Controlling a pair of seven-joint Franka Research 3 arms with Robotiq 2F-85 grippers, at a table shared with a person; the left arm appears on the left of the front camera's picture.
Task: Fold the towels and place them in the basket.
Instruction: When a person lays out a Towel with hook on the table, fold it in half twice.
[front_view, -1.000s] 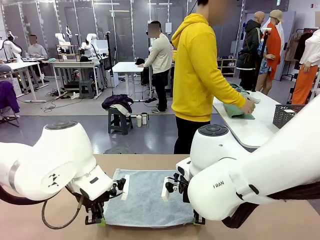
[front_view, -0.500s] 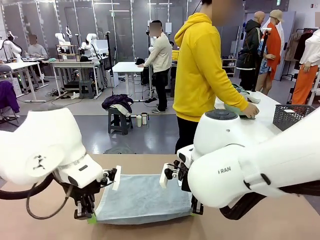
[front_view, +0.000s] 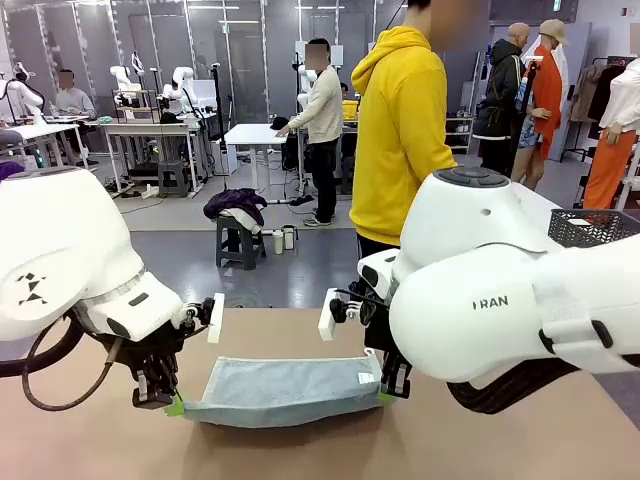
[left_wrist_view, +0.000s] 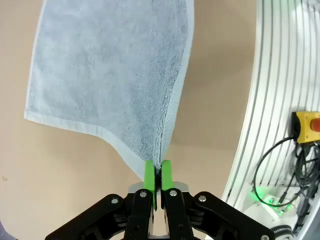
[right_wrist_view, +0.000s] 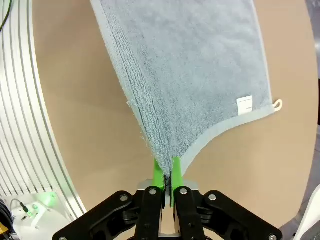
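From the front, both arms crouch low over the tan desk (front_view: 90, 445). The left claw (front_view: 172, 405) and right claw (front_view: 389, 394) are each clamped on a near corner of the grey-blue towel (front_view: 285, 388), whose raised edge sags between them. The wrist views add looped terry pile, a flat hem, and a square white tag (right_wrist_view: 244, 105).

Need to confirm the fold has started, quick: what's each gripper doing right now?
Left gripper: shut on a corner of the towel.
Right gripper: shut on another corner of the same towel.
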